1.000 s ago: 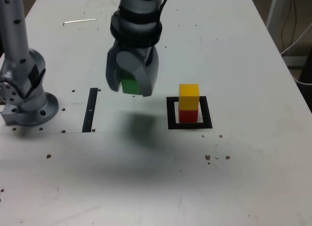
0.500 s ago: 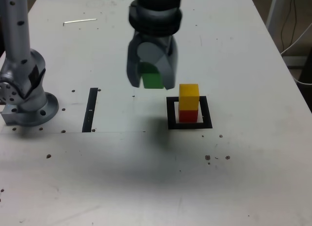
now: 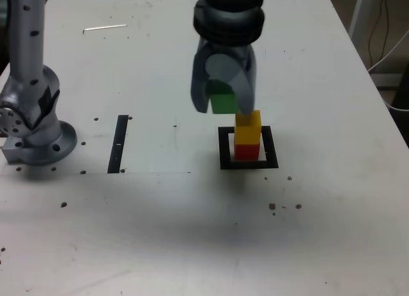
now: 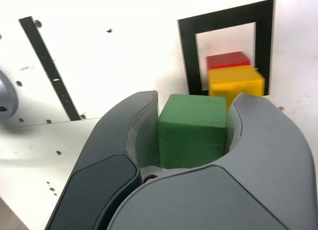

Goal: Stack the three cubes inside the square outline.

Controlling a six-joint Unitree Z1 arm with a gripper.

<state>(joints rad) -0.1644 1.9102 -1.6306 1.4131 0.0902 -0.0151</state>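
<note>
Our grey claw (image 3: 223, 107) grips the small green cube (image 3: 223, 103) above the surface. We should centre it squarely over the yellow cube (image 3: 248, 126) topping the red cube (image 3: 246, 151) in the black square outline (image 3: 224, 149), then lower gently.

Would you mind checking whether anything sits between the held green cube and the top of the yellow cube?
Nothing visible does. The green cube hangs in the gripper, up and toward the exterior view's left of the bare-topped yellow cube.
</note>
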